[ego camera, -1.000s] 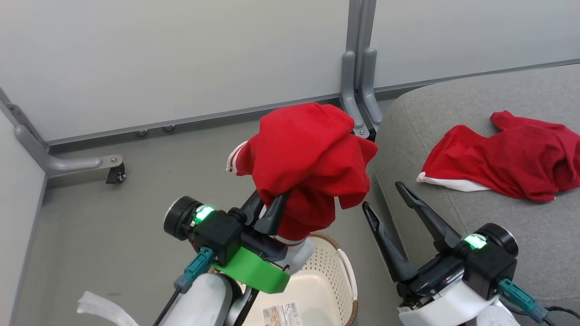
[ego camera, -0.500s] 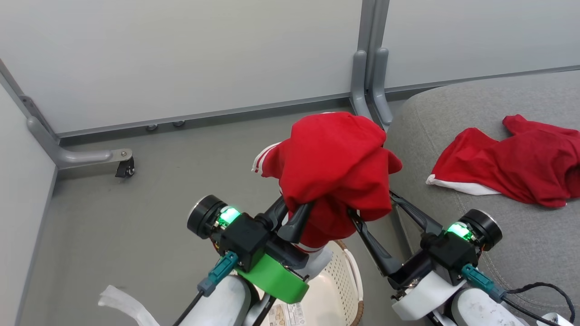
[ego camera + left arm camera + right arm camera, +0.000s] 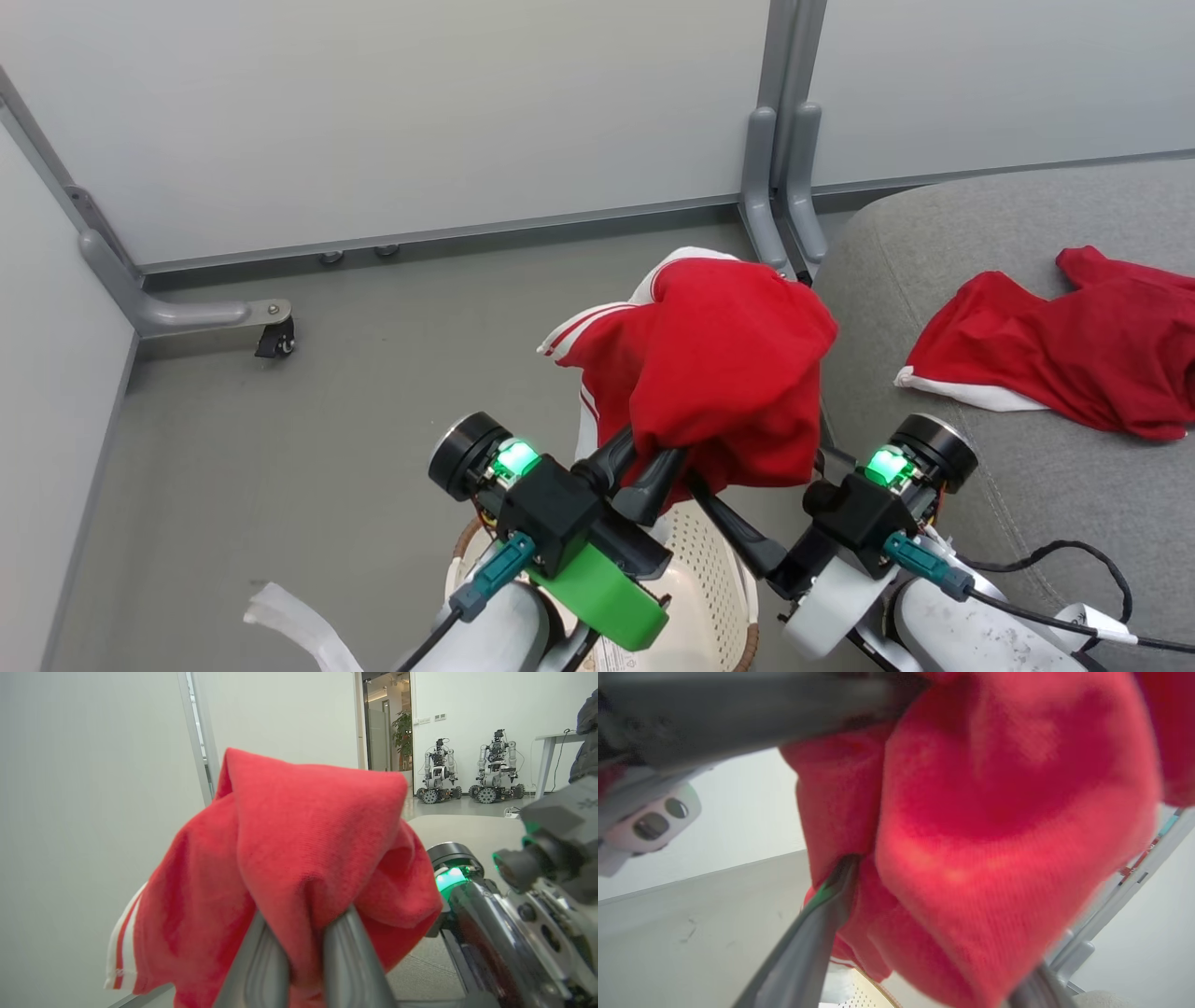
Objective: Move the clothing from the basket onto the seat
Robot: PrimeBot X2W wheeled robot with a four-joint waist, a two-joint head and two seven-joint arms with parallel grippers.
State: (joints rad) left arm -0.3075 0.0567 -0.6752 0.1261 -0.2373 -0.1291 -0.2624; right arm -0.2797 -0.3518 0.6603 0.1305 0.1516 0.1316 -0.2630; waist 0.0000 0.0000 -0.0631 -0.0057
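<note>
Red clothing (image 3: 738, 373), white stripes; cream perforated basket (image 3: 714, 574); grey seat (image 3: 1027, 485).

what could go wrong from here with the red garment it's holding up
1. The left gripper pinches only one fold of the held garment. The rest hangs loose above the basket and floor, so it could slip out before reaching the seat.
2. The right gripper is open astride the hanging cloth, so moving the arms apart may snag it or tug it free.
</note>
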